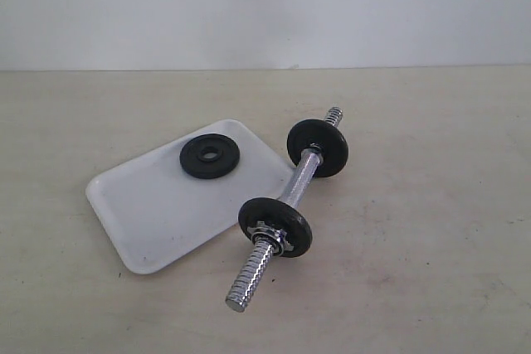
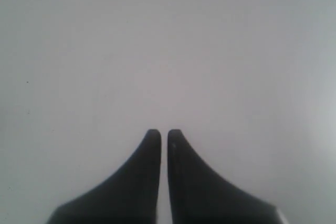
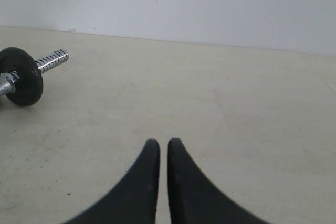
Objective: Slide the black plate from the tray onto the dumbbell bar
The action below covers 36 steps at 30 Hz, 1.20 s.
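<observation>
The black plate [image 1: 210,156] lies flat in the far corner of the tray [image 1: 158,213], well apart from both arms. Neither arm shows in the exterior view. We see the left end effector [image 2: 164,132] with its fingers pressed together on nothing, facing only a blank pale surface. The right end effector [image 3: 163,141] is likewise closed and empty above the bare tabletop [image 1: 431,205], with one end of the dumbbell bar [image 1: 300,178] off to its side.

We judge the pickup to be the first hazard. The plate is thin and sits flush on a smooth tray, so fingers closing on its rim may slip, or may push the light tray along instead of lifting the plate.

The second hazard is the bar. It rests on its near disc [image 1: 275,227] and far disc [image 1: 318,148], both round, so any sideways nudge could roll it away. We think one arm should steady it first.

The third is threading. The hole must meet a spiral-cut end squarely, or the plate will catch on the threads and jam tilted. The star collar [image 1: 270,240] sits against the near disc, so the plate can only go on outside that collar.
</observation>
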Available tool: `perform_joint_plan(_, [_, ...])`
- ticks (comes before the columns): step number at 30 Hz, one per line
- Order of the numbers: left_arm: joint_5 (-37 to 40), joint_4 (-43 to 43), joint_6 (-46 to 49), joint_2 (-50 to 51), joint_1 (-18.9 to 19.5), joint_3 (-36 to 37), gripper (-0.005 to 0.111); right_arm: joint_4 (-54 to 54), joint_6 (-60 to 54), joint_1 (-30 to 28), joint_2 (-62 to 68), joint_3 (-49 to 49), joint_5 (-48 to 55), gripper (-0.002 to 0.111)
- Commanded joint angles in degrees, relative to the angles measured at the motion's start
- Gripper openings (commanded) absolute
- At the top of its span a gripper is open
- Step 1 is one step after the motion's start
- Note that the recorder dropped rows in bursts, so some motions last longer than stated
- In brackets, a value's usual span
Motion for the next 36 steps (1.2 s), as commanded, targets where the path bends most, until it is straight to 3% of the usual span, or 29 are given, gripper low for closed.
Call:
perform_joint_plan(1, [-1.1, 14.94, -12.87, 2.96, -0.29, -2.12, 0.004, 0.09, -0.22, 0.01, -0.27, -0.02, -0.92, 0.004])
perform_joint_plan(6, [-2.73, 31.57, -28.0, 5.96, -0.29, -3.51, 0.004, 0.09, -0.22, 0.01, -0.27, -0.02, -0.92, 0.004])
perform_joint_plan(11, [0.1, 30.01, -29.25, 8.14, -0.29, -3.51, 0.004, 0.09, -0.22, 0.01, -0.27, -0.02, -0.92, 0.004])
perform_joint_plan(18, [6.31, 29.12, -23.65, 11.95, -0.29, -3.51, 0.004, 0.09, -0.22, 0.01, -0.27, -0.02, -0.92, 0.004])
perform_joint_plan(25, [7.17, 29.98, 3.85, 15.3, -0.29, -3.51, 0.004, 0.09, -0.22, 0.01, -0.27, -0.02, -0.92, 0.004])
perform_joint_plan(27, [9.49, 29.98, 8.03, 15.95, -0.29, -3.51, 0.004, 0.09, -0.22, 0.01, -0.27, -0.02, -0.92, 0.004])
perform_joint_plan(30, [16.05, 29.88, 6.58, 16.46, -0.29, -3.51, 0.004, 0.09, -0.22, 0.01, -0.27, -0.02, -0.92, 0.004])
perform_joint_plan(36, [24.79, 29.66, -5.17, 16.46, -0.29, -3.51, 0.004, 0.09, -0.22, 0.01, -0.27, -0.02, -0.92, 0.004])
